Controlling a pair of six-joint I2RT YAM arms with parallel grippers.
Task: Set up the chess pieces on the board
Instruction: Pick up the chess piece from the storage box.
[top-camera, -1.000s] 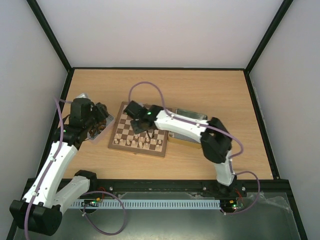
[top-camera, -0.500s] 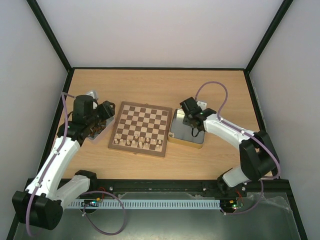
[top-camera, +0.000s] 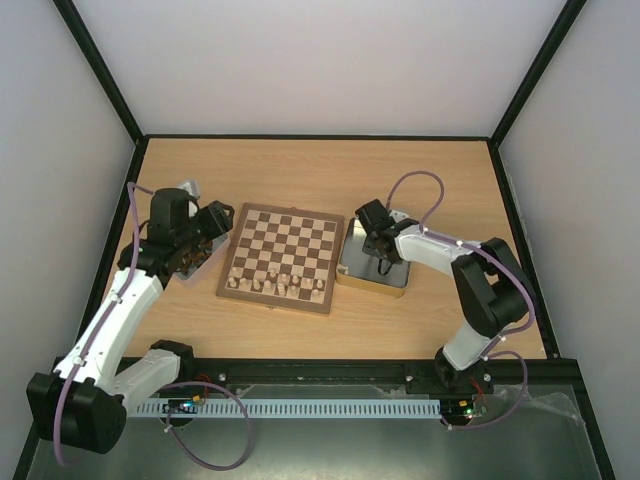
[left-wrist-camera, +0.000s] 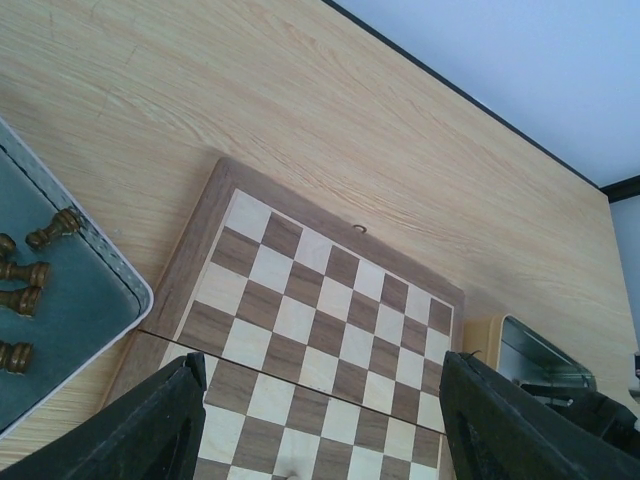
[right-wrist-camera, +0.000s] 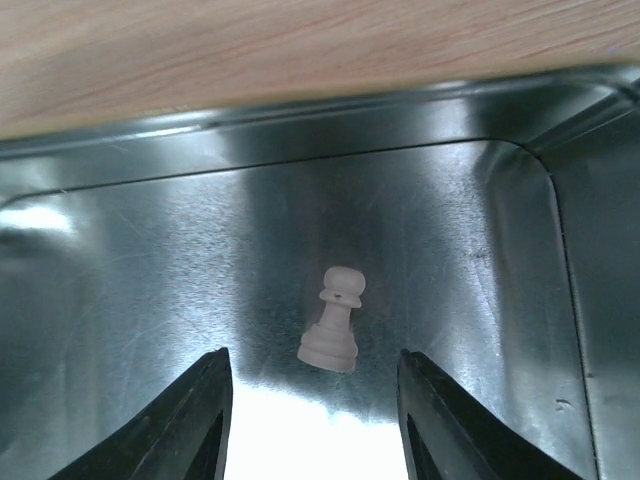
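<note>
The board (top-camera: 282, 245) lies flat in the middle of the bench (top-camera: 430, 180), and your pale chess pieces (top-camera: 272, 284) stand in a cluster along its near rows. From above they are too small for you to tell one kind from another.

One more pale pawn (right-wrist-camera: 335, 320) is off the board. It lies on its side on the shiny floor of the gold tin (top-camera: 392, 281), which sits just beside the board's right edge. Your right pincer (right-wrist-camera: 313, 372) hangs over that tin with its jaws apart. In the right wrist view the two dark fingers (right-wrist-camera: 200, 420) flank the pawn low in the picture, and neither one touches it.

On the other side of the board, several dark pieces (left-wrist-camera: 22, 272) lie on their sides on the grey-green lining of the small tray (left-wrist-camera: 90, 300). The tray's rounded corner nearly meets the board's left border. Your left pincer (left-wrist-camera: 322, 400) hovers above the join of tray and board, jaws spread wide with nothing between them. Its camera looks across the checkered squares to the tin at the far corner.
</note>
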